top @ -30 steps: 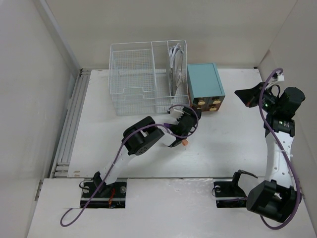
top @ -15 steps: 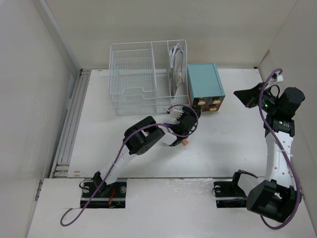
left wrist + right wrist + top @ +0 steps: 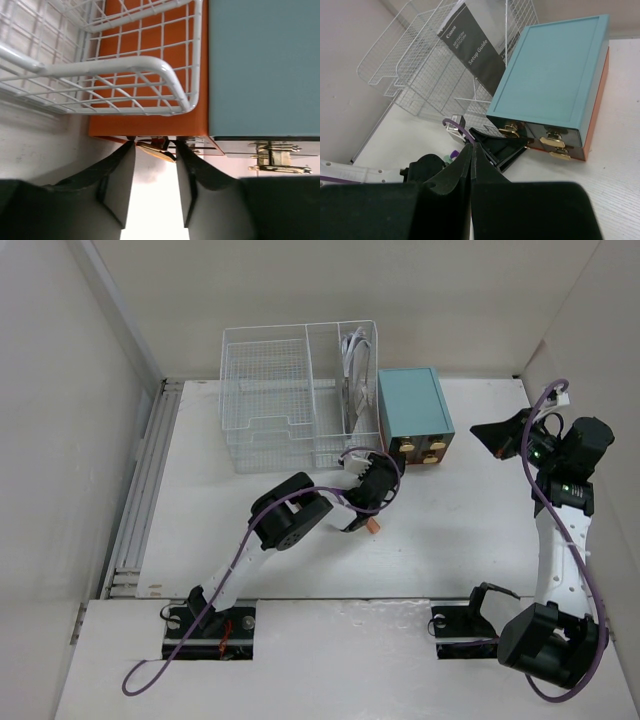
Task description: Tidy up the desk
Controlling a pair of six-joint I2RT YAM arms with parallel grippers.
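Note:
The white desk (image 3: 460,530) carries a teal box of small drawers (image 3: 412,410) with an orange base and gold handles. My left gripper (image 3: 388,466) is at the box's front left corner. In the left wrist view its fingertips (image 3: 181,150) press on either end of a gold drawer handle (image 3: 156,151), so the left gripper (image 3: 155,147) is closing on it. My right gripper (image 3: 482,428) hovers high to the right of the box. In the right wrist view the right gripper (image 3: 471,146) is shut with nothing between its fingers, looking down on the teal box (image 3: 555,65).
A white wire basket organizer (image 3: 290,390) stands just left of the box, touching it, with a dark setup-guide booklet (image 3: 475,50) upright in its right section. A small orange object (image 3: 372,527) lies on the desk by the left wrist. Pale walls enclose the desk on three sides.
The left gripper's jaws have narrowed onto the gold drawer handle, and its wrist has edged slightly toward the box. The right arm has not moved.

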